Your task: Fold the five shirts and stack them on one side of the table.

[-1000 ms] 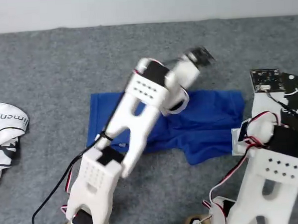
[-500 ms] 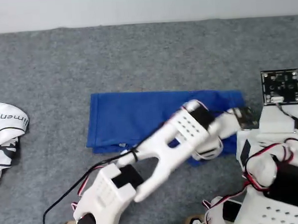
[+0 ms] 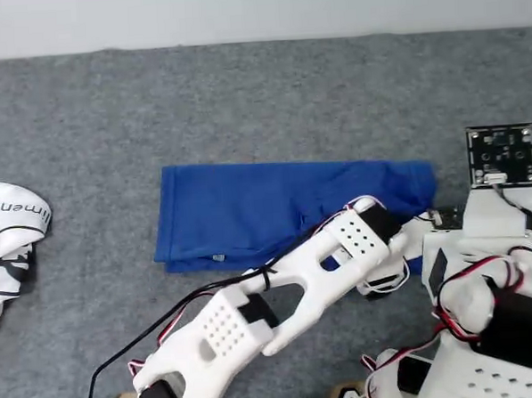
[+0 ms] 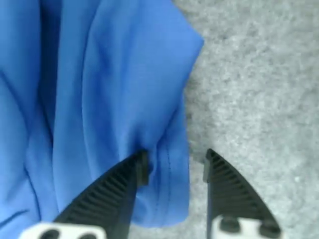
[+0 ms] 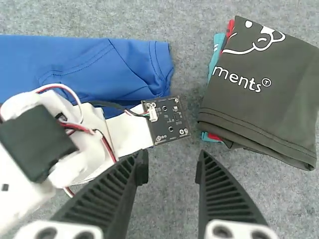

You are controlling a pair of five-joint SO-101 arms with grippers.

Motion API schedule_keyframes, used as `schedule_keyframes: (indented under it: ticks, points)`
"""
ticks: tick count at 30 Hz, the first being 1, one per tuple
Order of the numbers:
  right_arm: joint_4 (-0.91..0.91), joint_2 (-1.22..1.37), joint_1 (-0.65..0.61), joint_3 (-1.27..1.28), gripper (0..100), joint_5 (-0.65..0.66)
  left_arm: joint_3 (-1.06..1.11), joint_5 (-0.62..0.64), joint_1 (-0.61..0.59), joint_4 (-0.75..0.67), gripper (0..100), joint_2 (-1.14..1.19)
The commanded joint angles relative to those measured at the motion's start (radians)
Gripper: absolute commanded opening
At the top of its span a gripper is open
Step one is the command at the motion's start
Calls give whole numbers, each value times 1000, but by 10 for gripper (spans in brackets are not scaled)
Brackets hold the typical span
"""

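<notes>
While the left tool [image 4: 175,157] gapes astride one blue shirt [image 4: 99,74], the right tool [image 5: 172,157] gapes near three stacked shirts [image 5: 259,94].

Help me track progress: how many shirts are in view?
5: blue shirt mid-table; white shirt at the left edge; dark shirt atop a teal shirt and a red shirt, both mostly hidden.

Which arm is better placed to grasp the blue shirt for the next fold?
Left. The left gripper is open at the blue shirt, its fingers on either side of the hem. The right gripper, also open, hangs over bare table beside the folded stack.
</notes>
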Motion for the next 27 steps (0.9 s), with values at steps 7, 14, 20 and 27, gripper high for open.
schedule_keyframes:
  ticks: [7, 14, 20, 27]
  points:
    - [35, -8, -5, -52, 166, 9, -406, -43, 106, 262, 24, 167]
    - [35, -8, -5, -52, 166, 11, -412, -44, 120, 261, 15, 78]
    - [35, -8, -5, -52, 166, 8, -412, -44, 117, 261, 15, 6]
    - [35, -8, -5, -51, 166, 8, -403, -44, 48, 256, 70, 78]
